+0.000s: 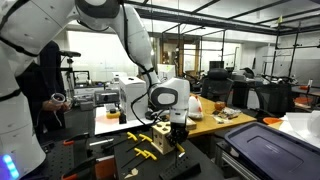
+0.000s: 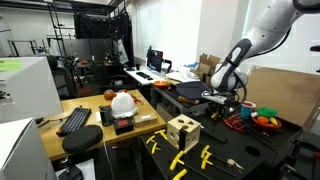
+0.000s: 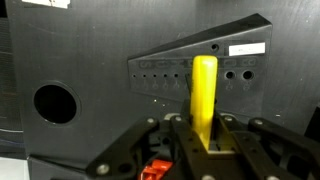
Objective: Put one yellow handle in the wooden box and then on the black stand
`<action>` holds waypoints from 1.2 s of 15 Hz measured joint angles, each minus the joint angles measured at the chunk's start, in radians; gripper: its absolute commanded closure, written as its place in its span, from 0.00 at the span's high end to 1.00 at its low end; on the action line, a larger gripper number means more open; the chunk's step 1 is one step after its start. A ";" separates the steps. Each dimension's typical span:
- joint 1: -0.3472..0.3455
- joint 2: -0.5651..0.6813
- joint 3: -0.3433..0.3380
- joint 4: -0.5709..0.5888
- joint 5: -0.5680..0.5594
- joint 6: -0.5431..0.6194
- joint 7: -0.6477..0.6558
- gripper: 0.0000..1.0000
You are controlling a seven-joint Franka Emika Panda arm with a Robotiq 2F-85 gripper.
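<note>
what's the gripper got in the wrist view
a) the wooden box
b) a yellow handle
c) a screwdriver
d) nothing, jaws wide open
b: in the wrist view the gripper is shut on a yellow handle, held upright in front of the black stand with its row of holes.

I can read no text from here. The black stand [image 3: 150, 85] carries a small white label [image 3: 246, 48] and faint marks above its row of holes, but in my wrist view both are too blurred to make out.
</note>
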 measured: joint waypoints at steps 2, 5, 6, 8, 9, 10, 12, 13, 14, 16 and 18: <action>0.000 0.000 0.000 0.000 0.000 0.000 0.000 0.04; 0.000 0.000 0.000 0.000 0.000 0.000 0.000 0.04; 0.000 0.000 0.000 0.000 0.000 0.000 0.000 0.04; 0.000 0.000 0.000 0.000 0.000 0.000 -0.001 0.04; 0.000 0.000 0.000 0.000 0.000 0.000 -0.001 0.04; 0.000 0.000 0.000 0.000 0.000 0.001 -0.001 0.04; 0.000 0.000 0.000 0.000 0.000 0.002 -0.001 0.04; 0.001 0.000 0.000 0.000 0.000 0.004 -0.001 0.04; 0.001 0.000 0.000 0.000 0.000 0.009 -0.001 0.04; 0.002 0.000 0.000 0.000 0.000 0.022 -0.002 0.04; 0.002 0.000 0.000 0.000 0.000 0.030 -0.002 0.04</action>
